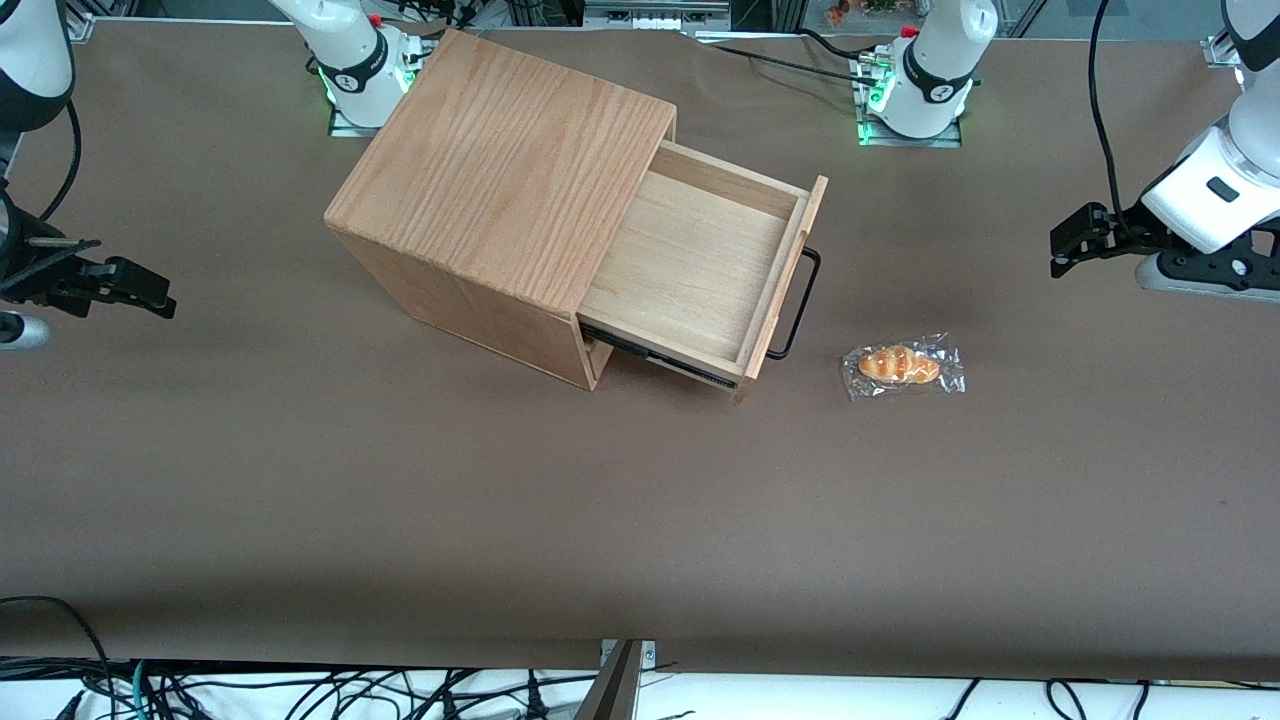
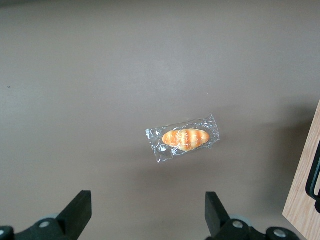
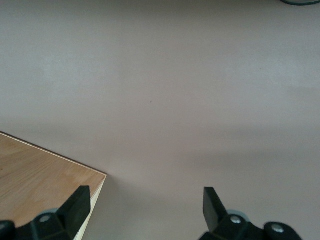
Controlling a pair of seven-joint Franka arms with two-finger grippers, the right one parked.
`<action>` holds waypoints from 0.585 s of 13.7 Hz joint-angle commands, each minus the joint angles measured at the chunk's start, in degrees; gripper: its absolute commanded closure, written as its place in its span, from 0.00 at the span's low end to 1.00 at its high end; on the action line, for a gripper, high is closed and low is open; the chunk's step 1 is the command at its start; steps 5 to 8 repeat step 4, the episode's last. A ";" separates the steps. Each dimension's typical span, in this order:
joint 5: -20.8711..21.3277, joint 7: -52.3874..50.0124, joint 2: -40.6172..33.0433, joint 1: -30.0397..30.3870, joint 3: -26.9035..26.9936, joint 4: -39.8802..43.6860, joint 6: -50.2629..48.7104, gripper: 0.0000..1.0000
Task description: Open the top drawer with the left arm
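The top drawer (image 1: 700, 265) stands pulled well out of the oak-grain box (image 1: 500, 170), its pale plank bottom bare. Its thin black wire handle (image 1: 800, 305) faces the working arm's end of the table. The left arm's gripper (image 1: 1068, 245) hangs above the table at that end, well apart from the handle. In the left wrist view the gripper (image 2: 147, 200) is open with nothing between its black fingers (image 2: 80, 210). An edge of the drawer's front panel (image 2: 302, 195) and a piece of the handle (image 2: 314, 180) show there.
A small bread roll in a clear wrapper (image 1: 902, 366) lies on the brown table between the drawer front and the gripper, slightly nearer the front camera. The same roll (image 2: 185, 138) lies flat on the cloth ahead of the fingers.
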 commanded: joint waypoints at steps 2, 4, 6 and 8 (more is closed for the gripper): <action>-0.77 -0.34 0.15 0.19 -0.02 1.16 -1.24 0.00; -1.82 -0.34 0.15 0.28 0.33 1.16 -2.12 0.00; -1.82 -0.34 0.15 0.28 0.33 1.16 -2.12 0.00; -1.82 -0.34 0.15 0.28 0.33 1.16 -2.12 0.00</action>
